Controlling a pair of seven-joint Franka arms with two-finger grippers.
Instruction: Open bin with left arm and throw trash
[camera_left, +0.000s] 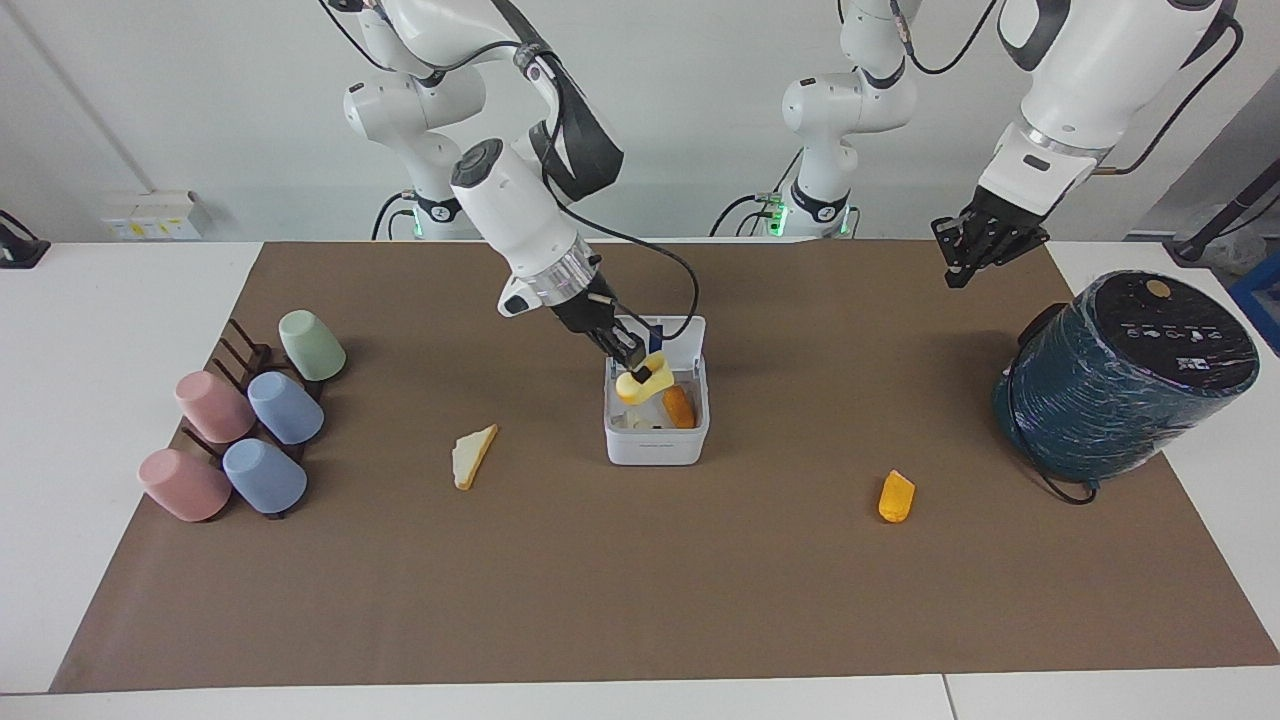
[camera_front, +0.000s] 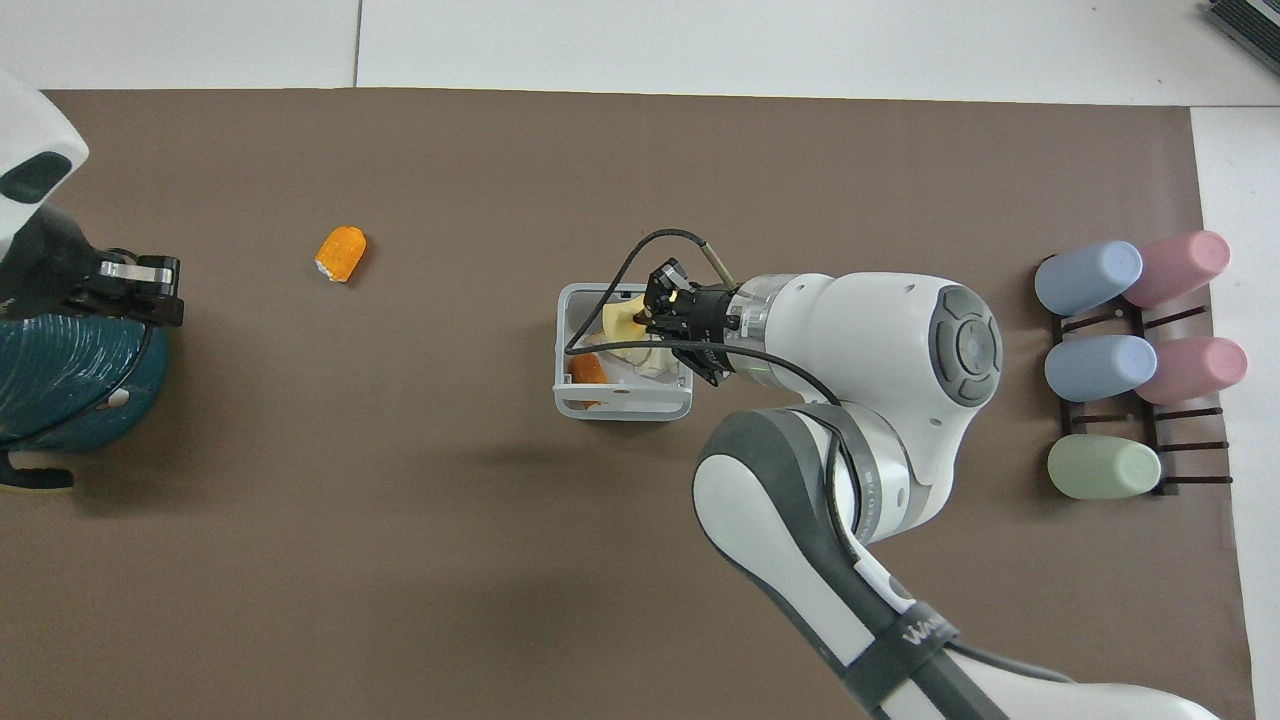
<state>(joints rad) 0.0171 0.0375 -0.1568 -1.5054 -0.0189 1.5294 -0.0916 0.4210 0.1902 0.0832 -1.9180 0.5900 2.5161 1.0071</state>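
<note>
Facing view: the bin (camera_left: 655, 432) sits mid-mat with its lid (camera_left: 672, 332) raised. The right gripper (camera_left: 647, 373) hangs over the bin's opening, fingers clamped on the yellow block (camera_left: 640, 385). An orange wedge (camera_left: 679, 406) lies inside the bin. A bread triangle (camera_left: 473, 455) lies beside the bin toward the right arm's end; a second orange wedge (camera_left: 896, 496) lies toward the left arm's end. The left gripper (camera_left: 975, 258) waits in the air near the teal cylinder (camera_left: 1120, 375); I cannot tell if its fingers are apart. Overhead view: the right gripper (camera_front: 660, 305) covers the bin (camera_front: 620, 405); the left gripper (camera_front: 140, 290) is at the cylinder's (camera_front: 70, 385) edge.
</note>
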